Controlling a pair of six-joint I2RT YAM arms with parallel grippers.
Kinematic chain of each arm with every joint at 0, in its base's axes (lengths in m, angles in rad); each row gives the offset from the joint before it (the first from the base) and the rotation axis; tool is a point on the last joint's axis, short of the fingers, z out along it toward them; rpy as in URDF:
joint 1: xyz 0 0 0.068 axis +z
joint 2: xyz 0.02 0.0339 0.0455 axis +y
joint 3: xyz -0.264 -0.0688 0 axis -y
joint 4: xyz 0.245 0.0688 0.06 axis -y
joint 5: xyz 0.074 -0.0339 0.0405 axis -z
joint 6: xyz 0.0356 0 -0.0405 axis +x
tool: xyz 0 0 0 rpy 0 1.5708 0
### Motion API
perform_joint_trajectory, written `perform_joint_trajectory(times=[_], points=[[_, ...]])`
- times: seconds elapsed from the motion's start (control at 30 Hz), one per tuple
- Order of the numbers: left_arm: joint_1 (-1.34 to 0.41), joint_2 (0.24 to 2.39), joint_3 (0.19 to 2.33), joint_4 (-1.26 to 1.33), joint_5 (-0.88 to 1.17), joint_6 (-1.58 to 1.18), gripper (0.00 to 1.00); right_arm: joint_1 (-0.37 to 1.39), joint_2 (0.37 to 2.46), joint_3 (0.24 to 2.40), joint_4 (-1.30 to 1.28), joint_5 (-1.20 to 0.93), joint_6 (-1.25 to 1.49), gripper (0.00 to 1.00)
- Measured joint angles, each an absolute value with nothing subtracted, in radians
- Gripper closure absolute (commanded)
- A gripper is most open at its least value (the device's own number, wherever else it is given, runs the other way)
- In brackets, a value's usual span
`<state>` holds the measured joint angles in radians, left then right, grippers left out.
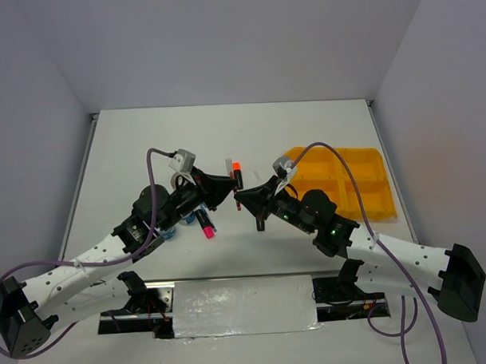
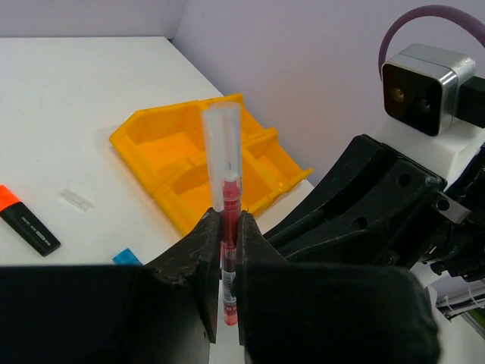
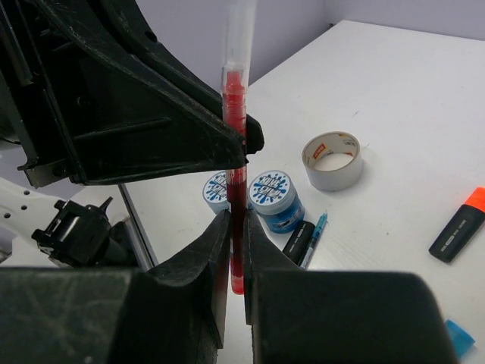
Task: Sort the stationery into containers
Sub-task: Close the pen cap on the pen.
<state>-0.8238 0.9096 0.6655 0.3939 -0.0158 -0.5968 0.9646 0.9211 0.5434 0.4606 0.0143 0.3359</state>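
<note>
Two arms meet over table middle. Left gripper (image 2: pixel 227 235) clamped on red pen (image 2: pixel 229 205), jaws tight against barrel. Right gripper (image 3: pixel 236 231) pinches same pen lower down. Pen held off table, clear cap end away from both. Yellow-orange tray (image 2: pixel 182 216) at right. Tape ring (image 3: pixel 331 161), two blue-white tubs (image 3: pixel 274 199), orange-capped highlighter (image 3: pixel 457 227) lie on table.

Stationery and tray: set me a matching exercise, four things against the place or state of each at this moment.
1. red pen
2. tape ring
3. orange-capped highlighter
4. yellow tray

a. flat on the table, hole up
b. visible compartments hold nothing
c. clamped by the left gripper and the right gripper
d. lying on its side on the table

Pairs: 1-c, 2-a, 3-d, 4-b.
</note>
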Motion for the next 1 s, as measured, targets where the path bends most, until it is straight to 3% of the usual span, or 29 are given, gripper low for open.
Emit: perform_joint_trajectory(times=[0.17, 0.4, 0.47, 0.5, 0.6, 0.77, 1.0], points=[[-0.823, 0.905, 0.665, 0.394, -0.001, -0.591, 0.99, 0.965, 0.921, 0.545, 0.462, 0.007, 0.329, 1.0], [-0.823, 0.896, 0.664, 0.398, 0.015, -0.57, 1.0, 0.964, 0.922, 0.55, 0.464, -0.015, 0.298, 0.99], [-0.823, 0.89, 0.659, 0.403, 0.022, -0.556, 1.0, 0.964, 0.923, 0.55, 0.468, -0.023, 0.29, 0.88], [-0.823, 0.886, 0.656, 0.405, 0.025, -0.552, 1.0, 0.964, 0.924, 0.55, 0.47, -0.03, 0.285, 0.73], [-0.824, 0.879, 0.651, 0.405, 0.039, -0.544, 1.0, 0.964, 0.931, 0.553, 0.479, -0.071, 0.262, 0.56], [-0.824, 0.872, 0.647, 0.405, 0.087, -0.521, 1.0, 0.964, 0.951, 0.584, 0.478, -0.121, 0.226, 0.56], [-0.824, 0.841, 0.634, 0.429, 0.144, -0.501, 1.0, 0.964, 0.976, 0.616, 0.478, -0.163, 0.2, 0.67]])
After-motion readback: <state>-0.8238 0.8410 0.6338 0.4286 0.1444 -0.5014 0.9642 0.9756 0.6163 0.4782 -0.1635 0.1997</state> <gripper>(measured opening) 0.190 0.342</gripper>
